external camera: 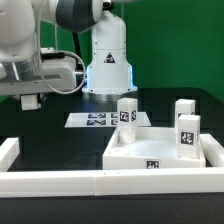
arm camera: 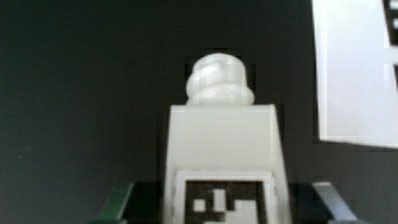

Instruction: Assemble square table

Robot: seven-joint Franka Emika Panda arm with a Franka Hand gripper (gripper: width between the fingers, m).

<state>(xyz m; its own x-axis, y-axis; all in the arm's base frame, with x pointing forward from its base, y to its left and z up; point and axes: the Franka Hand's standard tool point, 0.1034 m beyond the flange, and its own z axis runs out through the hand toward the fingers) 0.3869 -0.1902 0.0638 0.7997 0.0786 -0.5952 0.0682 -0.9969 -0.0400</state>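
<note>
Currently | claw clamped on short white tagged plastic leg | rigid, light, likely slick | grip flat sides | large white square slab lower right of exterior frame

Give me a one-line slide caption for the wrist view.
Gripper holds a white tagged leg by its tagged end, threaded tip pointing away, over the black table.
</note>
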